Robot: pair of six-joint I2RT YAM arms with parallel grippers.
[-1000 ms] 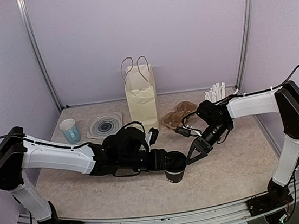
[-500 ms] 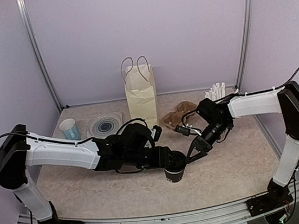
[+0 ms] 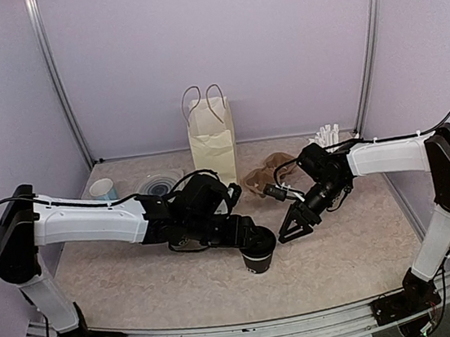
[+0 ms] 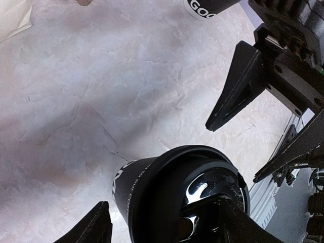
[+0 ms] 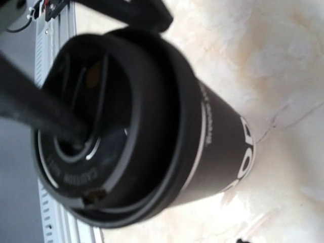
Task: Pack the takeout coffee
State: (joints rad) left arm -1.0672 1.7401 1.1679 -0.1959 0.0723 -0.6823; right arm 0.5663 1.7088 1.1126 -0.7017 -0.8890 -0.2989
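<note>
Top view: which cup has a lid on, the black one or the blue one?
The black cup, the nearer one: a black lid closes it. The blue cup, back left, stands open.

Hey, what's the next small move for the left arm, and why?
Probably lift the left hand straight up, clear of the lidded coffee cup. Its lid looks seated all round, that hand stands spread rather than clamped, and the open right hand sits beside the cup, ready to take it.
</note>
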